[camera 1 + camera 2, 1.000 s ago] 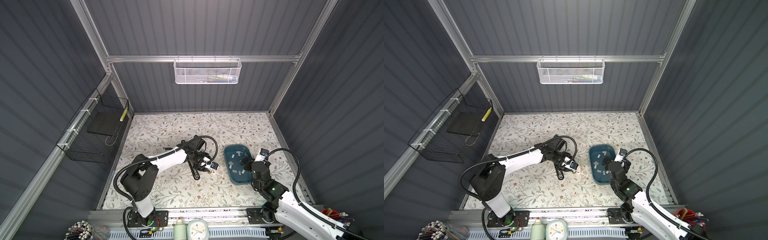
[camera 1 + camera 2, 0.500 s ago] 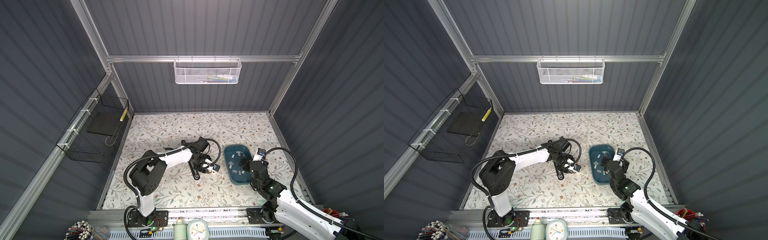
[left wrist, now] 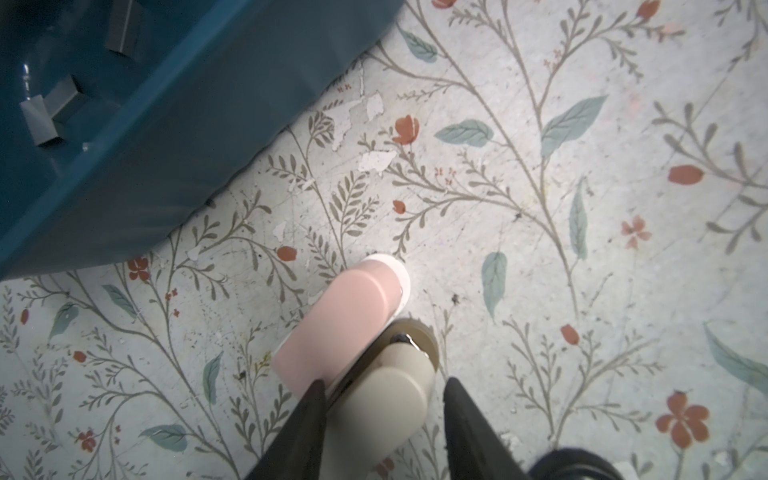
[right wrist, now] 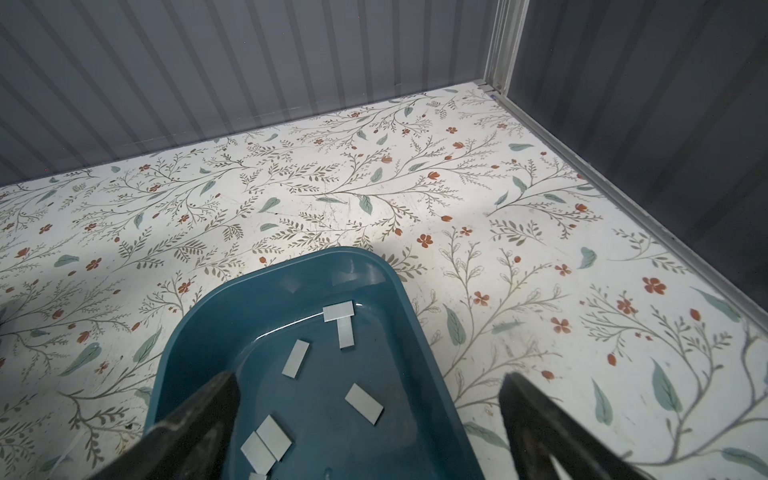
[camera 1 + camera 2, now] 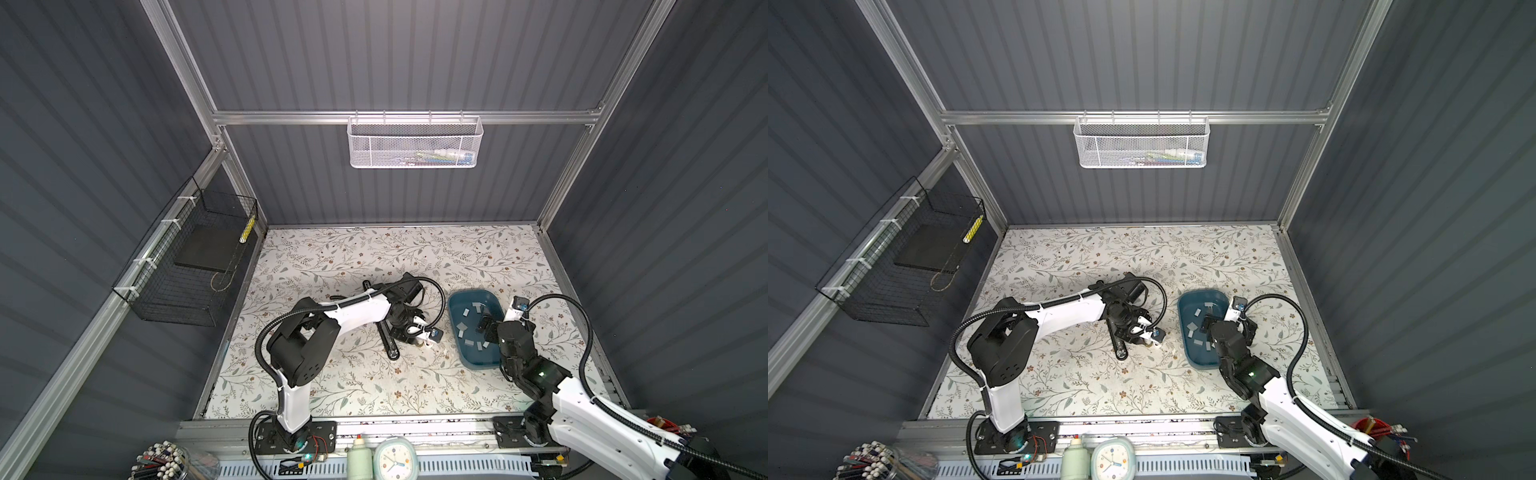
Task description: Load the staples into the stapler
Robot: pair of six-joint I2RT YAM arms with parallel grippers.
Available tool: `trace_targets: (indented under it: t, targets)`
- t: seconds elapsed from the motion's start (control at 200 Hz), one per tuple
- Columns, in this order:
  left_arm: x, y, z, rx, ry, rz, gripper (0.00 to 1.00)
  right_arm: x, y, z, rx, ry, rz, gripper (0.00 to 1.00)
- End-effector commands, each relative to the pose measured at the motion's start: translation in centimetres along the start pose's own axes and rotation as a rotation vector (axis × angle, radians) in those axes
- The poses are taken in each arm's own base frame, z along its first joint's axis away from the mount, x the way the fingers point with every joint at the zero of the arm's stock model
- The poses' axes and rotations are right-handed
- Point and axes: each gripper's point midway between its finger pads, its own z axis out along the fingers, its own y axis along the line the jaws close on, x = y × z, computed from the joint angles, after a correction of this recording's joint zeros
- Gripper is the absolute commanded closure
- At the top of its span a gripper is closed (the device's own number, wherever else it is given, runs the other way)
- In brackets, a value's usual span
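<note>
The staples (image 4: 363, 403) all lie loose on the floor of the blue tray (image 4: 291, 259). A few overlap, and none is lifted that we can see. In both top views the tray sits on the floral mat (image 5: 374, 386), right of centre. Our right gripper (image 4: 370, 378) hangs over the tray with its jaws spread wide and nothing between them. Near the tray but apart from it, on the mat to its left, rests what we take for the stapler (image 3: 353, 328), a small pink and cream one. Our left gripper (image 3: 385, 382) brackets its cream end. One finger is against it and the other shows a gap, so we cannot tell whether it is truly clamped or only closing in. Nor can we tell whether the stapler's magazine stands open. As we judge it, no strip has been loaded yet. Picking one from the tray, carrying it across and seating it in the stapler are all left to do.
</note>
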Motion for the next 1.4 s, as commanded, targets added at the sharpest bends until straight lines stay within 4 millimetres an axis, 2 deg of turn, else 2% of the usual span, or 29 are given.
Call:
trace_targets:
  t: [0.0, 0.155, 0.575, 0.785, 1.076, 1.226, 1.391]
  targets:
    - [0.8, -1.2, 0.6, 0.07, 0.051, -0.015, 0.6, -1.2, 0.3, 0.0, -0.001, -0.021, 0.007, 0.01]
    - [1.4, -1.3, 0.4, 0.076, 0.089, -0.028, 0.67, -1.2, 0.3, 0.0, -0.002, -0.02, 0.007, 0.01]
    - [0.8, -1.2, 0.6, 0.089, 0.058, -0.036, 0.59, -1.2, 0.3, 0.0, 0.0, -0.021, 0.008, 0.01]
    - [0.1, -0.7, 0.8, 0.083, 0.049, -0.029, 0.64, -1.1, 0.4, 0.1, 0.001, -0.013, -0.001, 0.01]
    - [-0.1, -0.6, 1.4, 0.094, 0.058, -0.027, 0.63, -1.2, 0.5, 0.2, -0.001, -0.009, -0.004, 0.01]
    - [0.0, -0.7, 1.3, 0.096, 0.064, -0.031, 0.76, -1.1, 0.4, 0.2, 0.006, -0.01, -0.002, 0.01]
    - [-0.3, 0.6, -0.8, -0.039, 0.076, -0.056, 0.94, -1.3, 0.0, 0.2, 0.026, -0.018, 0.008, 0.01]
